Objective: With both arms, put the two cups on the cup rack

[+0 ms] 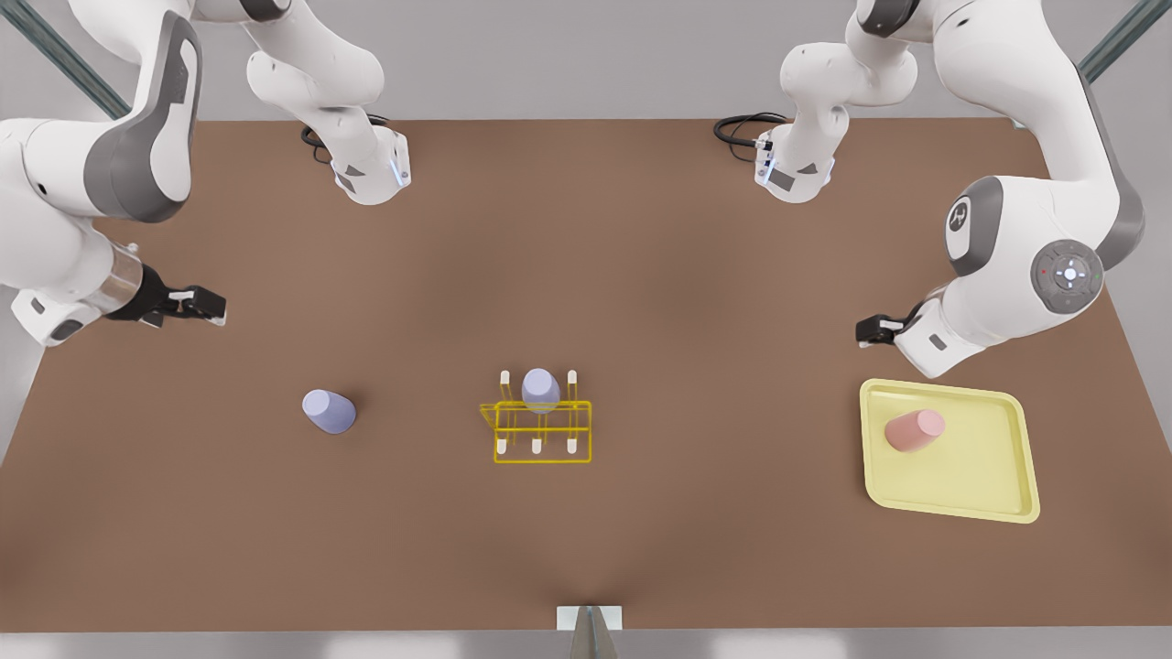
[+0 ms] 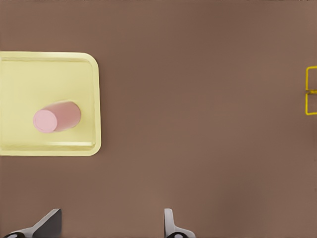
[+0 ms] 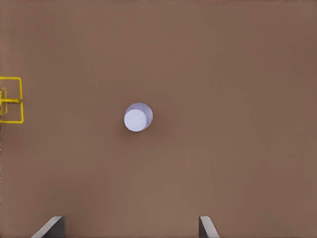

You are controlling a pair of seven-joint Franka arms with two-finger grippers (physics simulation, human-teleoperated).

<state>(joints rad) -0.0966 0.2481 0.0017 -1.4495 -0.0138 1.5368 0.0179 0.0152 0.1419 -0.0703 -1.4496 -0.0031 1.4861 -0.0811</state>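
- One lavender look-alike cup (image 1: 540, 390) is seen seated on the cup rack (image 1: 542, 430) at mid-desk, towards the near edge.
- The pink cup (image 1: 913, 429) is left standing on the pale-yellow tray (image 1: 971, 494); the lavender cup (image 1: 329, 411) stands on the desk (image 1: 586, 229), untouched.
- Farther back, the left gripper (image 1: 866, 330) is held spread above the tray's far edge; the right gripper (image 1: 203, 306) is likewise held open. Both placements are judged outstanding.

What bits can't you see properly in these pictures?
- Cup rack: cut off by the edge of both wrist views.
- Peg under the lavender cup on the rack: the cup covers it in the front view.
- Left gripper, open beside the tray: mostly behind its own arm in the front view.
- Right gripper, open near the loose lavender cup: its fingers are cut off by its wrist view's edge.
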